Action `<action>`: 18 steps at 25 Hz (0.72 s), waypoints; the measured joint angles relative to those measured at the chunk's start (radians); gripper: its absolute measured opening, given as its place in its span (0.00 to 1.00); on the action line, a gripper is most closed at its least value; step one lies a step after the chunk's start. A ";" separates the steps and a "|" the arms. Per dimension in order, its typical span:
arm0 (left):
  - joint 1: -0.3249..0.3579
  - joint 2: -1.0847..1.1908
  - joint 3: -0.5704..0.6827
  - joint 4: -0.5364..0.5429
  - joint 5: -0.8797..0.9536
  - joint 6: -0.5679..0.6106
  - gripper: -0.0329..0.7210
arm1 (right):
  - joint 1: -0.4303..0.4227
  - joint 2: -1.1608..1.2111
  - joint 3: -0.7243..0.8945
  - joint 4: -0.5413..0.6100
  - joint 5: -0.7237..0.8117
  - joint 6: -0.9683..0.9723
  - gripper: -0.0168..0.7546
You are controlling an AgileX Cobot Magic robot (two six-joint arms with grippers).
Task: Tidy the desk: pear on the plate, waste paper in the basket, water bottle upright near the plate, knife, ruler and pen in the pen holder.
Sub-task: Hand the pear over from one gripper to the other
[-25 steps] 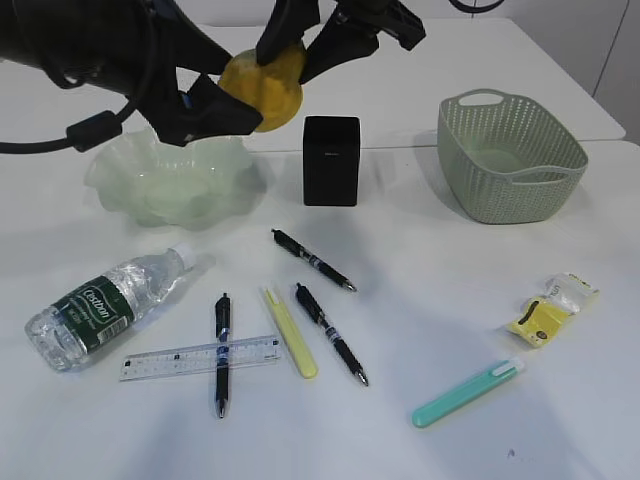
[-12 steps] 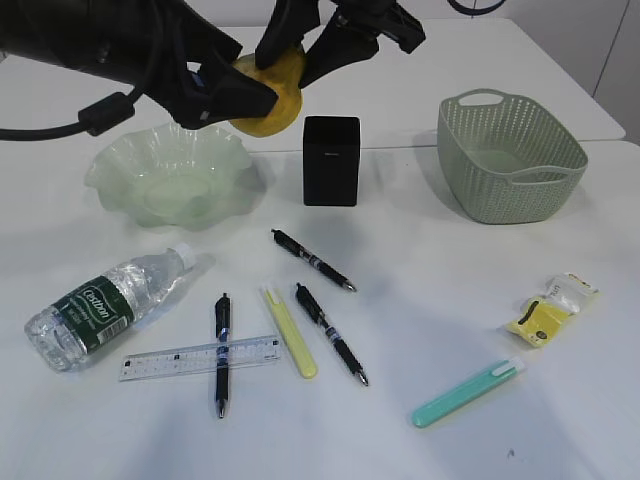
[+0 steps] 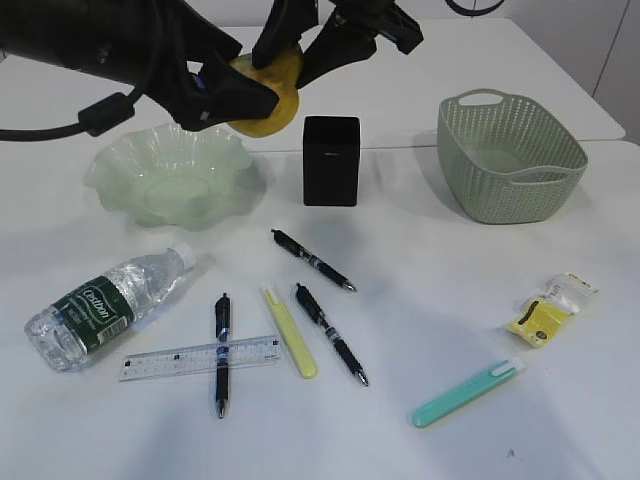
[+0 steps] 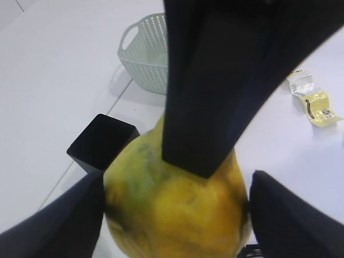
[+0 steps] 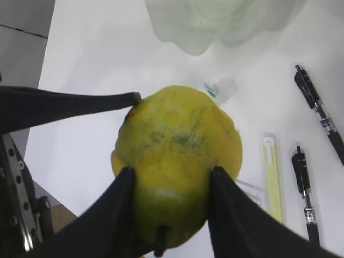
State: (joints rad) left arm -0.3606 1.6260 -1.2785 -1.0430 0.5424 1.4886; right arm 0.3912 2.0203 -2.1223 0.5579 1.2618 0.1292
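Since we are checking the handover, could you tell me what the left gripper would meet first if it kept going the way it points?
The pear itself: the left gripper has its open fingers either side of it, while the right gripper holds it from above.

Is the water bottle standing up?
No, the water bottle is lying on its side on the desk, its white cap pointing toward the plate.

Ref pen holder (image 3: 331, 160): plate (image 3: 130, 190) left, basket (image 3: 510, 155) right, pear (image 3: 268, 95) above-left, pens (image 3: 312, 260) + ruler (image 3: 200, 357) in front, water bottle (image 3: 105, 305) front-left.
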 joint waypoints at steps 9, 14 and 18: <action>0.000 0.043 -0.007 -0.030 0.009 0.000 0.83 | 0.000 0.006 0.002 -0.025 0.007 0.000 0.43; 0.000 0.049 -0.008 -0.032 0.009 0.000 0.83 | 0.000 0.013 0.002 -0.027 0.007 0.000 0.43; 0.000 0.050 -0.008 -0.032 0.005 0.000 0.83 | 0.000 0.013 0.002 -0.027 0.007 0.000 0.43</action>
State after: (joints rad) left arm -0.3606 1.6757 -1.2864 -1.0754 0.5475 1.4886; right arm 0.3912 2.0335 -2.1204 0.5308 1.2693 0.1292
